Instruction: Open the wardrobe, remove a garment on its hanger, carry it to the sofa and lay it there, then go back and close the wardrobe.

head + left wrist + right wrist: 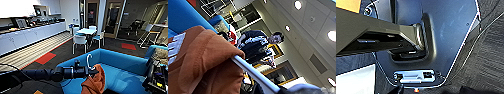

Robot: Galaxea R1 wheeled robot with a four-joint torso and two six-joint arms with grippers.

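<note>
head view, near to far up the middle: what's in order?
Left gripper holding the hanger with the garment → sofa back → white table with chairs → doorway at the far wall.

The sofa (120, 67) is bright blue. The garment (96, 81) hanging from the left gripper is burnt orange with white marks, on a thin white hanger (88, 61). The floor (62, 51) is dark carpet with red-orange patches; at far left runs a band of pale stripes. The far chairs (79, 41) have white frames.
</note>
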